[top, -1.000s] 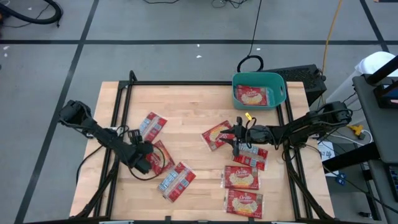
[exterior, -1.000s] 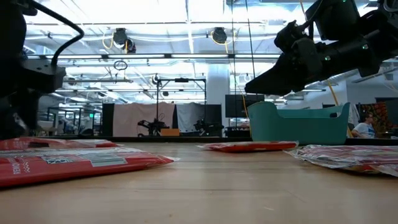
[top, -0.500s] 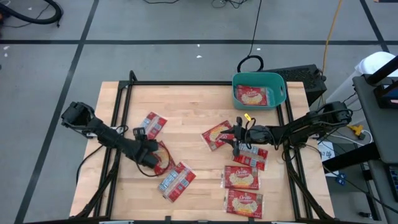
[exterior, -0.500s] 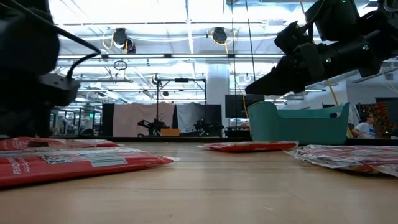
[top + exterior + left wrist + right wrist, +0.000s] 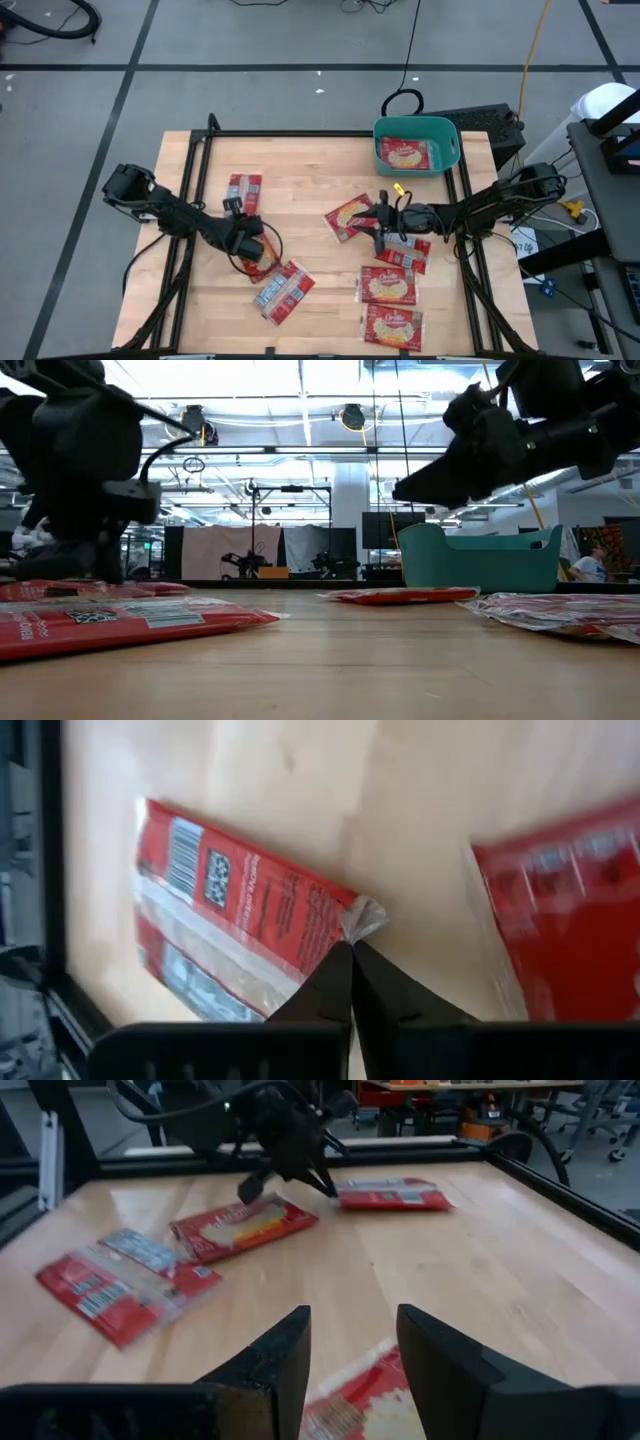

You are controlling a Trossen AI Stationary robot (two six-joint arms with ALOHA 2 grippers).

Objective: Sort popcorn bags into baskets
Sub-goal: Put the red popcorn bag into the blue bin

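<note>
The left hand (image 5: 350, 982) has its two dark fingers (image 5: 325, 990) pressed together, their tips meeting at the crimped silver corner of a red popcorn bag (image 5: 235, 925). That bag lies flat on the pale wooden counter (image 5: 400, 810), label side up, showing a barcode, a square code, white lettering and a grey-white panel. A second red bag (image 5: 570, 910) lies just beside the fingers on the other side, blurred, apart from the first. A dark frame rail (image 5: 50, 870) runs along the counter's edge beyond the first bag.
</note>
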